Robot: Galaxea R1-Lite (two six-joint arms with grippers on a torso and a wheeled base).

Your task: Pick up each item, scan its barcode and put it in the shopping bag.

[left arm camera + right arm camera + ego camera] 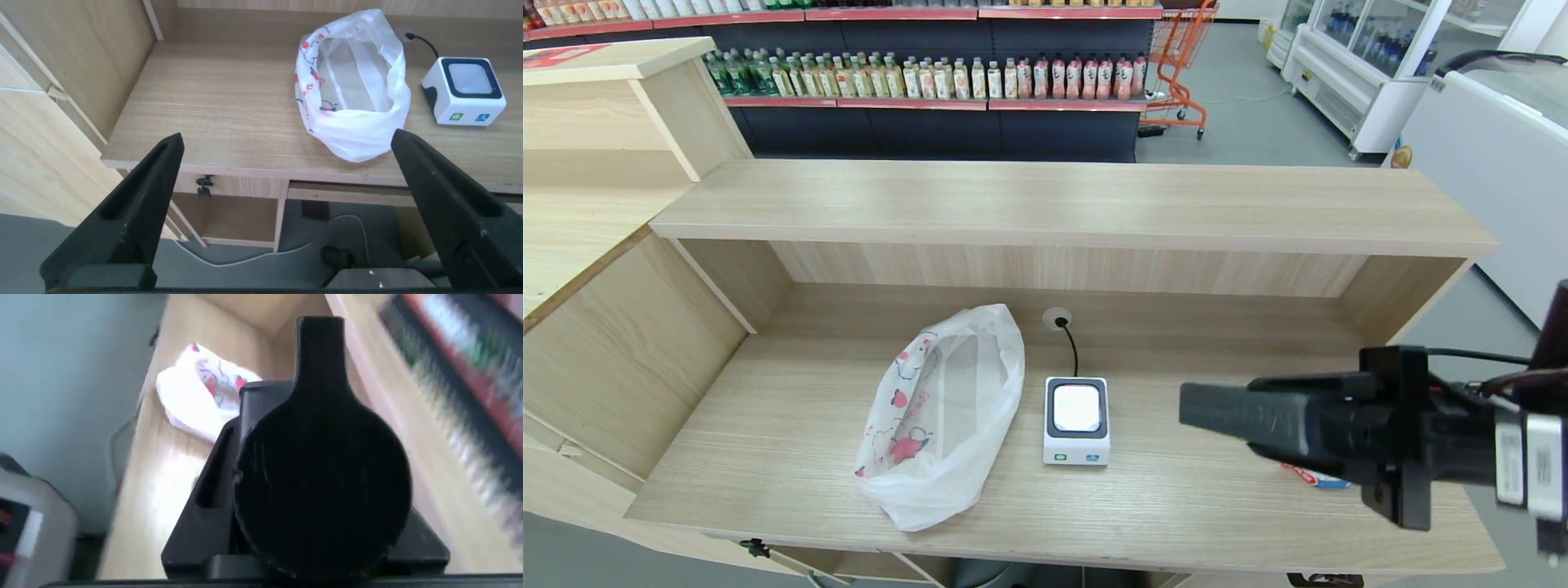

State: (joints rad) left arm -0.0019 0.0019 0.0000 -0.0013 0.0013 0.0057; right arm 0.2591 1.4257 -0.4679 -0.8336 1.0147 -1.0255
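Note:
A white plastic shopping bag (pixel 939 412) with red cartoon prints lies on the wooden counter (pixel 768 441), its mouth open upward. It also shows in the left wrist view (pixel 351 82) and the right wrist view (pixel 200 388). Just right of it stands a small white barcode scanner (pixel 1076 420) (pixel 462 88), its cable running to a hole in the counter. My right gripper (pixel 1188 416) hovers above the counter's right part, pointing at the scanner. A red, white and blue item (pixel 1313 477) peeks out beneath that arm. My left gripper (pixel 288 140) hangs open and empty off the counter's front edge.
A raised wooden ledge (pixel 1062 204) runs along the back of the counter, and a side wall (pixel 629 343) closes its left end. Beyond stand shelves of bottles (pixel 931 77), an orange cart (pixel 1180 73) and freezers (pixel 1486 139).

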